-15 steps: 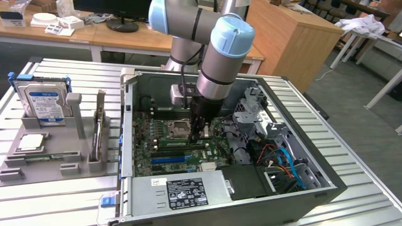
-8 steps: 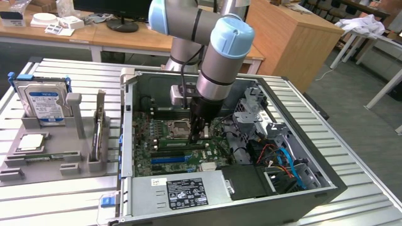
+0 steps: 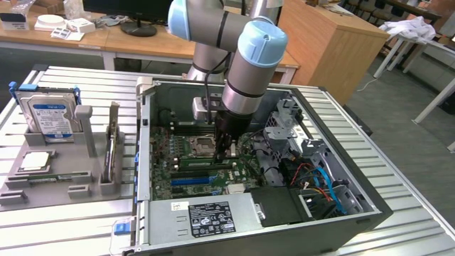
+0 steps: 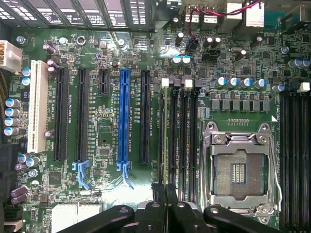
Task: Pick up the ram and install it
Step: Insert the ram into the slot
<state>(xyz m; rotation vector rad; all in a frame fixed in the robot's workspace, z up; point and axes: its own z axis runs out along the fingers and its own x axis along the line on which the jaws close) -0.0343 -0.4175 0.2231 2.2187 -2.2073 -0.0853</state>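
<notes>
Ext view: end effector (image 3: 226, 154) pinching ram (image 3: 202, 164) over mobo (image 3: 165, 154), wrist view: empty CPU socket (image 4: 241, 167)

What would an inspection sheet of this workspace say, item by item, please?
Surface: slatted metal table, carrying an open computer case.
Job's things: the ram stands on edge over the motherboard, beside the empty processor socket.
Clutter: hard drive and processor chip in a grey holder.
Grippers: gripper inside the case, jaws closed on the ram.
Cables: blue and red cables in the case, at the exterior view's right.
Surroundings: wooden desks, a monitor stand.
</notes>
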